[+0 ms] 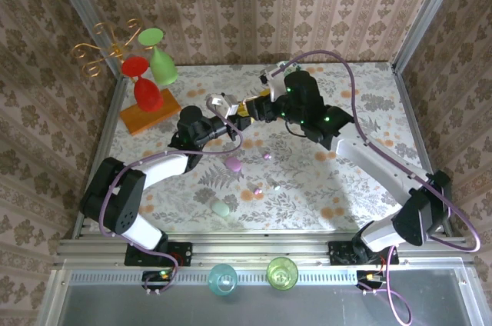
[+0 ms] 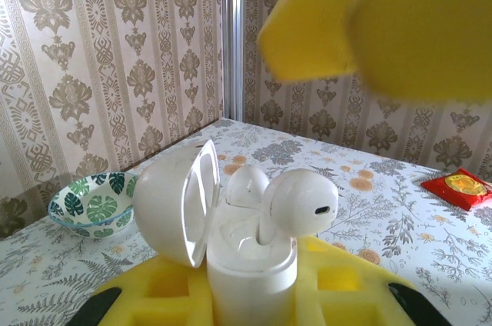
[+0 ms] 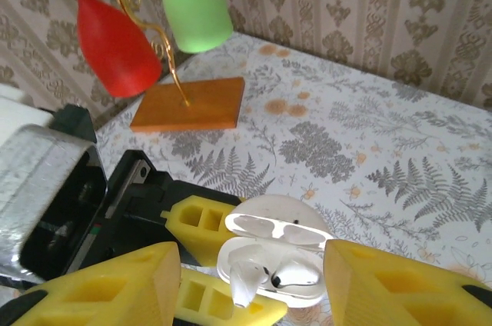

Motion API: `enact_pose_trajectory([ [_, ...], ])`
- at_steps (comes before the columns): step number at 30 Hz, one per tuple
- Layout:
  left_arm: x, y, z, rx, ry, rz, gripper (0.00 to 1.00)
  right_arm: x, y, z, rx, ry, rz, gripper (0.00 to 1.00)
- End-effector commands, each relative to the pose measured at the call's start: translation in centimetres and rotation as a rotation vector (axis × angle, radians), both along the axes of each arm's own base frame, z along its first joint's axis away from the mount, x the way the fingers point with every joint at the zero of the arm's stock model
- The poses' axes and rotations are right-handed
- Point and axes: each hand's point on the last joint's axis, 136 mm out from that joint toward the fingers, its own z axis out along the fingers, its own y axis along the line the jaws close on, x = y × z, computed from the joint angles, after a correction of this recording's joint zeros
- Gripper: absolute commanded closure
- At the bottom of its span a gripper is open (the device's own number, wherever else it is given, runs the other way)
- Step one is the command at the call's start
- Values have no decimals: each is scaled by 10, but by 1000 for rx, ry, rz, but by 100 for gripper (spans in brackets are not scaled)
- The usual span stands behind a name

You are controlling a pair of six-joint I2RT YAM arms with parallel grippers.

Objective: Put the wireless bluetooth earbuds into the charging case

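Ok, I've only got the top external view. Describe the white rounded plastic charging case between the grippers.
Observer: Left wrist view: the white charging case has its lid swung open, clamped between the left gripper's yellow foam pads.
Operator: Report the earbud.
Observer: A glossy white plastic earbud stands stem-down in a slot, head above the rim.
Operator: Now the right gripper.
Observer: Right wrist view: the right gripper is open, pads apart, one each side of the case.
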Motion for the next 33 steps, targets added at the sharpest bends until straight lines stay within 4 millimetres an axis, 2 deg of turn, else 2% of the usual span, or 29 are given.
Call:
enact_pose_trajectory([
  [1, -1, -4, 10, -28, -24, -16, 100, 3, -18, 18, 82, -12, -67, 46],
  [4, -2, -4, 11, -32, -25, -22, 100, 8, -25, 6, 63, 26, -83, 47],
  [14, -1, -2, 18, -46, -27, -8, 100, 9, -13, -33, -7, 116, -20, 47],
  [24, 4, -1, 19, -51, -11, 14, 100, 7, -6, -47, -35, 139, 17, 47],
  [33, 4, -2, 20, -49, -13, 11, 100, 4, 1, -47, -33, 143, 49, 47],
])
